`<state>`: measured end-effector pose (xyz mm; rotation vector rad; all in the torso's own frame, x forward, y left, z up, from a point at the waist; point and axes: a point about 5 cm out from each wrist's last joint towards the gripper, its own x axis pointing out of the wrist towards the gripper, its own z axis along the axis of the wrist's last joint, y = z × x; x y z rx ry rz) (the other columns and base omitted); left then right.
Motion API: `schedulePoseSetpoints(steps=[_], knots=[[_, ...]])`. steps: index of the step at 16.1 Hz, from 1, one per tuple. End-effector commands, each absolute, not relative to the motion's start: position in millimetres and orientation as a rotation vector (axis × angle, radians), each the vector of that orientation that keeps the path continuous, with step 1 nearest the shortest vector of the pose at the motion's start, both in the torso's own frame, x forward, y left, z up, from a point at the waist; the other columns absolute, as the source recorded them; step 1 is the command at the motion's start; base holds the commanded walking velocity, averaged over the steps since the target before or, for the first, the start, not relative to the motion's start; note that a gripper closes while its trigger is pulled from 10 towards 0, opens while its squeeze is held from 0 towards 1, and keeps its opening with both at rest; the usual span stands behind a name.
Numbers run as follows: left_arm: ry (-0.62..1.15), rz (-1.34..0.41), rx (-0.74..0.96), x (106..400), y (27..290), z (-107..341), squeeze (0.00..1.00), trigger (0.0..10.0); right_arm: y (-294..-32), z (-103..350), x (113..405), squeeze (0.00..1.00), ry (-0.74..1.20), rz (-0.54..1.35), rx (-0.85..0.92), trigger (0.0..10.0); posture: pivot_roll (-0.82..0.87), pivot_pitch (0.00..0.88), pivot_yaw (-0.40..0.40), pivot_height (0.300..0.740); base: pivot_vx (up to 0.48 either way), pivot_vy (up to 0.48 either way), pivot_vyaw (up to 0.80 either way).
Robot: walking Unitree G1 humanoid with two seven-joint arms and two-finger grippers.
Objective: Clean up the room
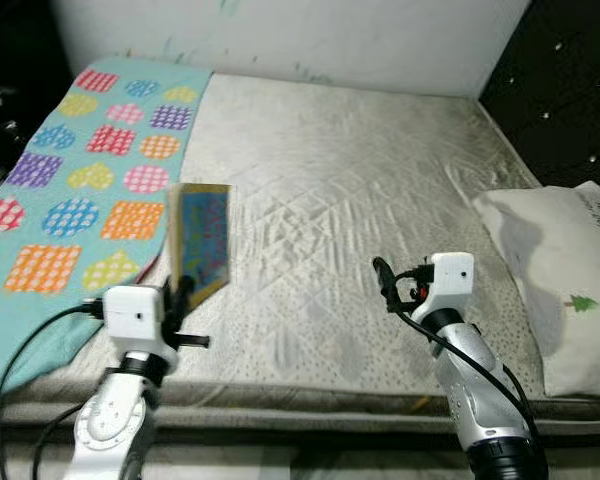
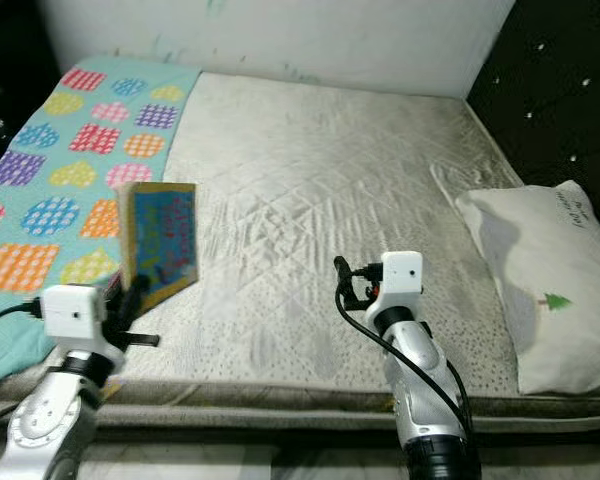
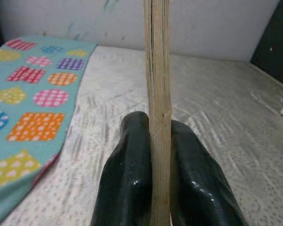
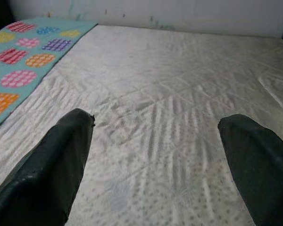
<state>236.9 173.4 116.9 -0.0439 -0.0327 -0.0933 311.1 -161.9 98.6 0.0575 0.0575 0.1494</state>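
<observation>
Mattress bare mid, left end effector clamps book

- Wide bed ahead, pale quilted cover creased near the middle.
- Teal blanket with bright dotted hearts, squares and circles draped over the bed's left side, reaching toward the near edge.
- White pillow with a small green tree print lying at the right edge.
- White wall running behind the bed, faint greenish smudges along its base.
- Dark tufted panel with shiny studs standing at the right.
- Deep shadow at far left.
</observation>
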Motion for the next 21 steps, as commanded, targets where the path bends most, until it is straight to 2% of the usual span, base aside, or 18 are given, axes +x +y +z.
schedulePoseSetpoints(steps=[1,3,17,21], knots=[[-0.076,-0.137,-0.06,238.9,162.9,125.1,0.0,10.0,-172.3,96.7,309.0,0.0,0.063,0.121,0.045,10.0,-0.04,0.088,-0.09,0.74,0.412,0.0,0.0],[-0.072,-0.136,-0.059,239.3,162.9,124.7,0.0,10.0,-171.9,96.7,308.6,0.0,0.063,0.123,0.043,10.0,-0.04,0.088,-0.09,0.74,0.388,0.0,0.0],[-0.055,-0.084,-0.064,241.1,164.3,122.5,0.0,10.0,-168.0,95.8,309.4,0.0,0.073,0.146,0.006,10.0,-0.04,0.092,-0.095,0.74,0.0,0.0,0.0],[-0.057,-0.086,-0.066,242.6,164.2,122.9,0.0,10.0,-165.2,97.4,310.1,0.0,0.059,0.162,0.014,10.0,-0.04,0.087,-0.093,0.74,0.0,-0.28,0.0]])
